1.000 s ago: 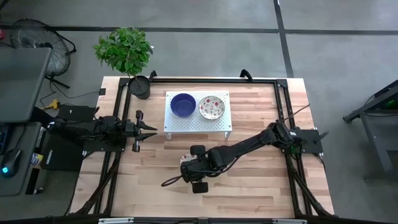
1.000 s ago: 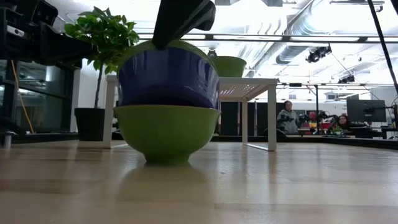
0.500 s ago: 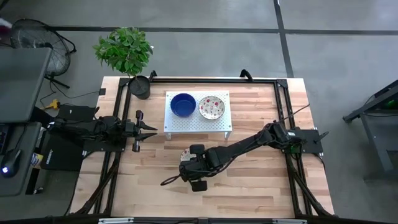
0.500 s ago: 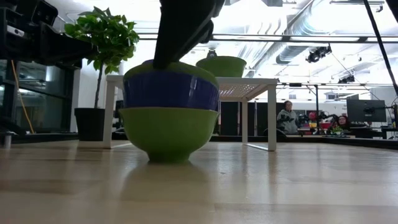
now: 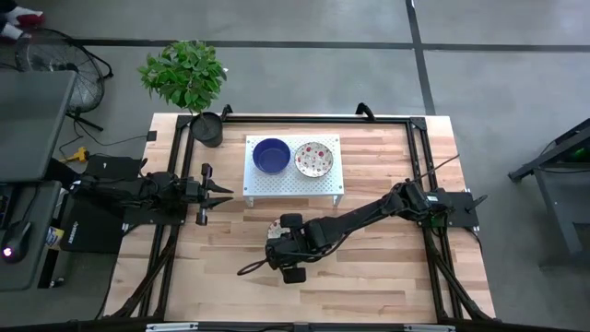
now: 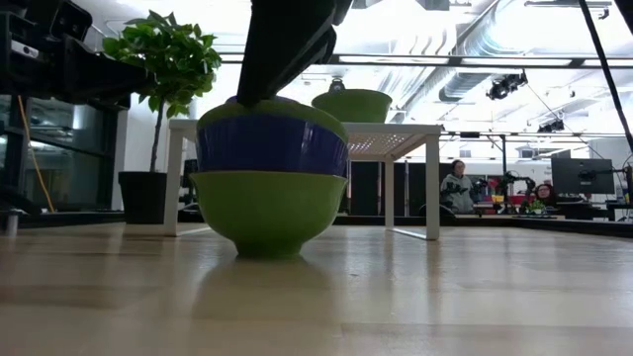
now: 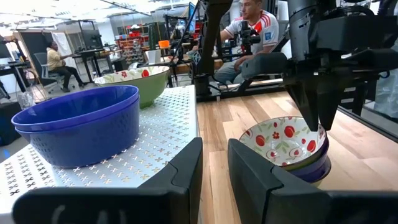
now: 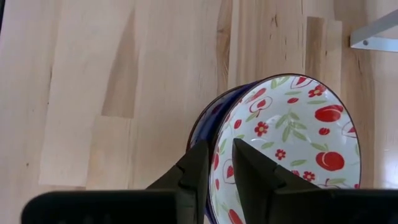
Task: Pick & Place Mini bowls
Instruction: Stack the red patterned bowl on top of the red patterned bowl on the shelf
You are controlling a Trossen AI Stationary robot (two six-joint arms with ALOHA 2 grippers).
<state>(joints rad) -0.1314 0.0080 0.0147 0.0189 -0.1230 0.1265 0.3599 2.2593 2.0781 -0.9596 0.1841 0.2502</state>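
On the wooden tabletop [image 5: 369, 267], the right gripper [image 5: 275, 242] reaches in from the 3 o'clock side to a stack of mini bowls [image 6: 269, 183] just toward 6 o'clock from the white stand [image 5: 293, 183]. In the low view the stack shows a green-outside bowl at the bottom, a blue bowl nested in it, and a green rim peeking out on top. The left wrist view shows the top bowl [image 7: 283, 142] has a cream inside with red and green flowers. In the right wrist view, the gripper's fingers [image 8: 200, 171] straddle the rim of that floral bowl [image 8: 292, 134], one inside and one outside. A narrow gap shows between them, but whether they pinch the rim or stand just off it is hard to tell.

Two more mini bowls sit on the stand: a solid blue bowl [image 5: 271, 155] toward 9 o'clock and a floral bowl [image 5: 313, 159] just beside it toward 3 o'clock.

The left gripper [image 5: 218, 192] waits at the 9 o'clock side of the tabletop, near the stand, its fingers [image 7: 186, 171] slightly spread and holding nothing. A potted plant [image 5: 189, 78] stands at the 11 o'clock corner. People [image 7: 255, 28] sit in the room behind.
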